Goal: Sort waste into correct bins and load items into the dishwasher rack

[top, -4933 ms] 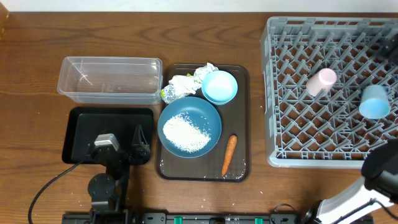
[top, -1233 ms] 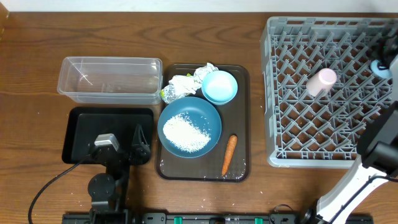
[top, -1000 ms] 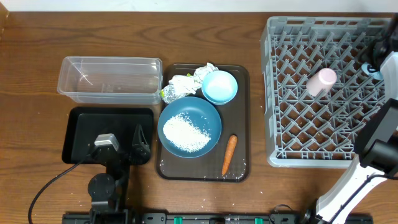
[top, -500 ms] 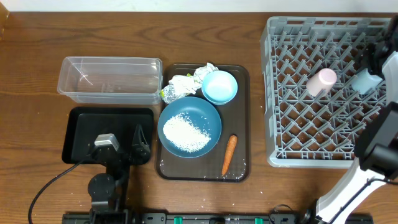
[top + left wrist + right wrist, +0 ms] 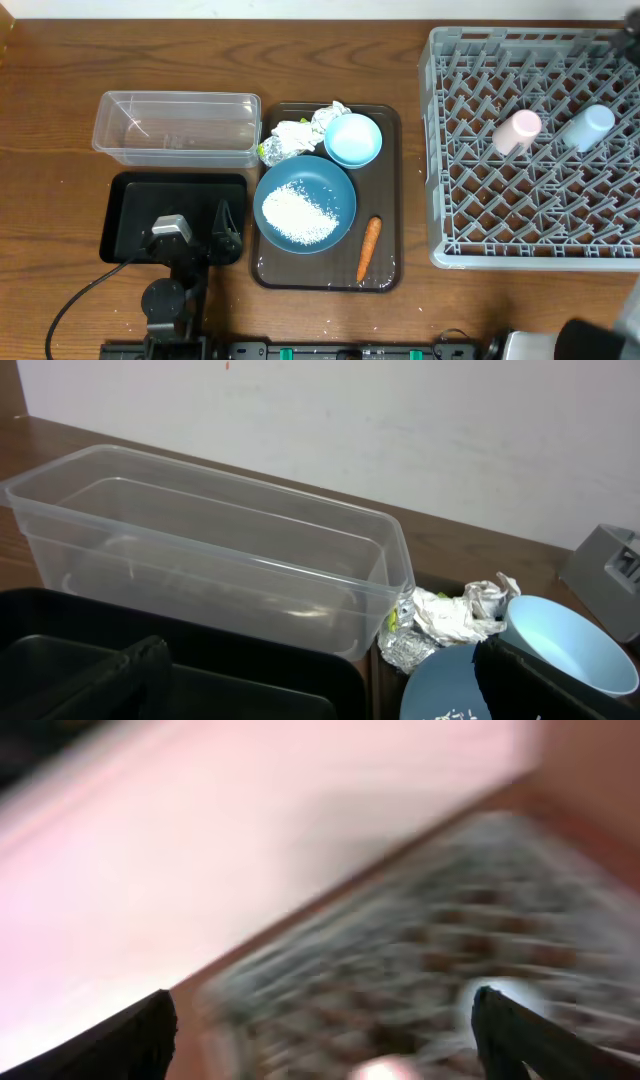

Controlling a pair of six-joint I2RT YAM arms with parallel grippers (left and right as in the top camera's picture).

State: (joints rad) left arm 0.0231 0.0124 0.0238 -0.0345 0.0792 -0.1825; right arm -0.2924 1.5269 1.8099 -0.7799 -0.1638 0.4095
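Large square grey plastic dishwasher rack (image 5: pixel 436 180) sits right on the table, a small pink cup (image 5: pixel 517 131) and a small light-blue cup (image 5: pixel 588 127) lying inside. The wrist views show the finger spread: left end effector (image 5: pixel 320 665) apart over the shallow black rectangular tray (image 5: pixel 250 685), right end effector (image 5: pixel 325 1020) apart, blurred.

A grey plastic lattice crate (image 5: pixel 500 215) at right holds a pink cup (image 5: pixel 517 131) and a light-blue cup (image 5: pixel 588 127), both tipped over. At centre sit a dark blue round bowl (image 5: pixel 337 182) of white rice (image 5: pixel 297 214), a small orange carrot (image 5: pixel 368 248) just right of it, and crumpled white paper (image 5: pixel 292 135) above.
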